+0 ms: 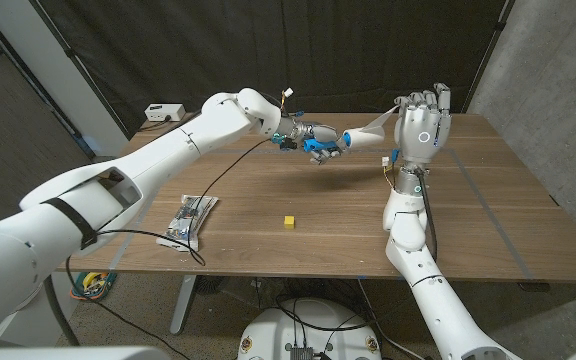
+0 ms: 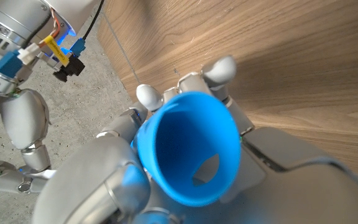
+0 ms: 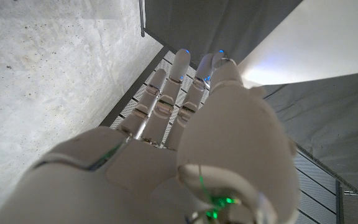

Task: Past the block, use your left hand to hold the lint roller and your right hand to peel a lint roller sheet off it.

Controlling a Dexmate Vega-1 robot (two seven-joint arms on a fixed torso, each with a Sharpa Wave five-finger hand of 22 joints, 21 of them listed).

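My left hand [image 1: 306, 134] grips the blue handle of the lint roller [image 1: 326, 146] above the table's far middle, past the small yellow block [image 1: 289, 221]. In the left wrist view the handle's hollow blue end [image 2: 191, 146] sits between my fingers [image 2: 219, 70]. A white sheet [image 1: 373, 125] stretches taut from the roller's head to my right hand [image 1: 423, 125], which is raised upright with its fingers pointing up and pinches the sheet's end. The right wrist view shows the palm side of that hand [image 3: 185, 143] and the white sheet [image 3: 303, 56] running off from its fingertips.
A flat packaged item [image 1: 190, 220] lies on the wooden table [image 1: 488, 230] at the front left. A small white box [image 1: 164, 112] sits at the back left corner. Dark curtains hang behind the table. A cable trails under my left arm.
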